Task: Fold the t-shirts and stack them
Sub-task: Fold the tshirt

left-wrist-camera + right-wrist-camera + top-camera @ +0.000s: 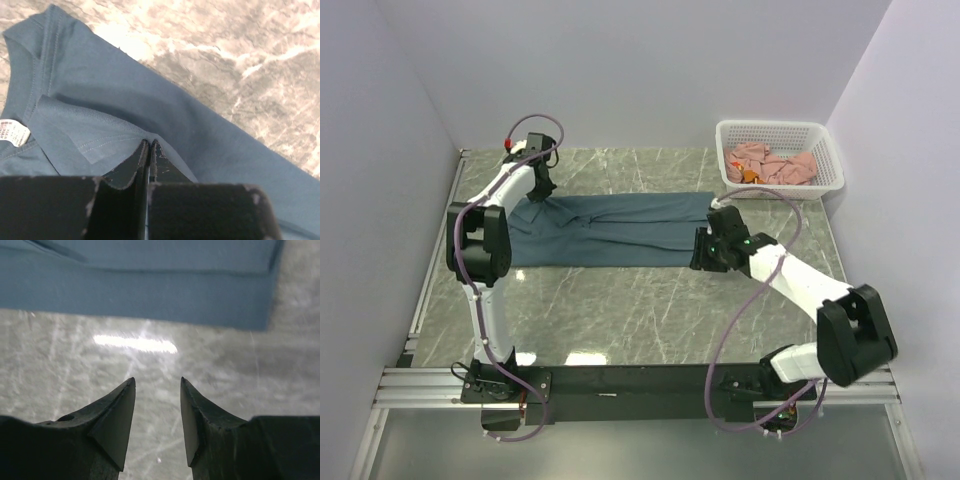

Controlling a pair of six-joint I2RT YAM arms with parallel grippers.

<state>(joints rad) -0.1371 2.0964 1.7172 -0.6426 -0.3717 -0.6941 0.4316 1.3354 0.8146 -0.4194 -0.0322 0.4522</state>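
Observation:
The dark slate-blue t-shirt (610, 230) lies as a long flat band across the middle of the table. My left gripper (538, 188) is at its far left end, shut on a fold of the blue cloth (149, 146) near the collar, whose white label (11, 133) shows. My right gripper (703, 252) hovers by the shirt's near right corner. Its jaws (157, 381) are open and empty over bare marble, with the shirt's edge (150, 305) just ahead of the tips. Salmon-pink t-shirts (775, 165) lie crumpled in the basket.
The white lattice basket (775, 126) stands at the back right corner. The grey marble tabletop (620, 310) is ringed by pale walls on the left, back and right. A black rail (640, 380) with the arm bases runs along the near edge.

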